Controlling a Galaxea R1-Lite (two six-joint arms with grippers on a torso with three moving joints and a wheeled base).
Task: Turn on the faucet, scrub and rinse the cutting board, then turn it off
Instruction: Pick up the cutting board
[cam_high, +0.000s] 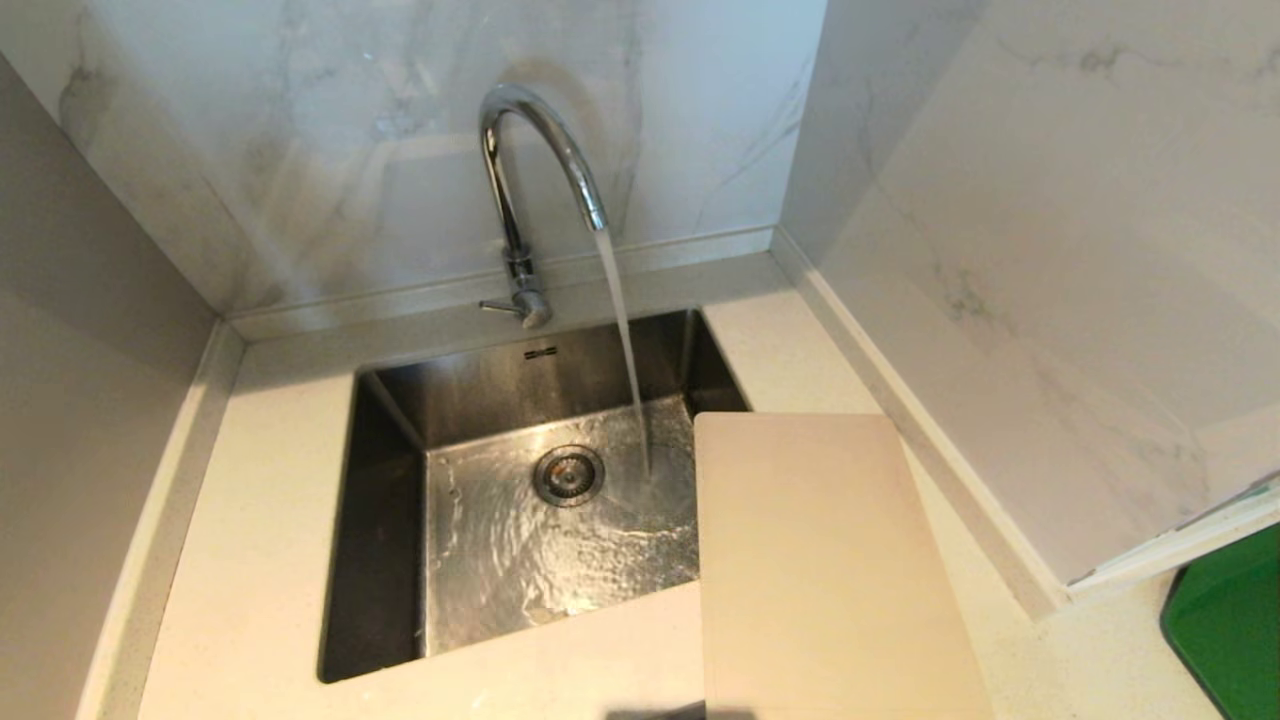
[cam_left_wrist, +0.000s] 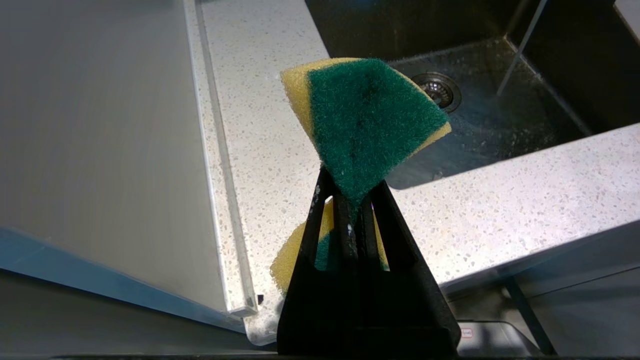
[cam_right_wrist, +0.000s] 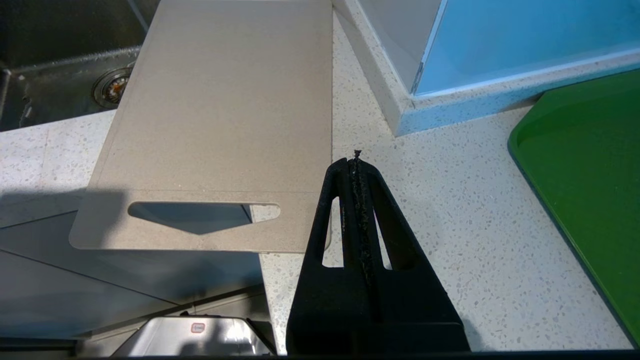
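Observation:
The chrome gooseneck faucet (cam_high: 520, 180) stands behind the steel sink (cam_high: 390, 520), and water runs from its spout onto the sink floor beside the drain (cam_high: 568, 474). The cream cutting board (cam_high: 830, 570) lies flat on the counter right of the sink, its left part overhanging the basin; its handle hole (cam_right_wrist: 200, 212) shows at the near end. My left gripper (cam_left_wrist: 352, 192) is shut on a green-and-yellow sponge (cam_left_wrist: 367, 120), held over the near counter left of the sink. My right gripper (cam_right_wrist: 355, 162) is shut and empty, over the counter beside the cutting board's near right corner. Neither arm shows in the head view.
Marble walls close in the back and the right side. A grey panel (cam_high: 90, 400) stands on the left. A green tray (cam_high: 1230, 630) lies on the counter at the far right. The speckled white counter (cam_high: 260, 560) surrounds the sink.

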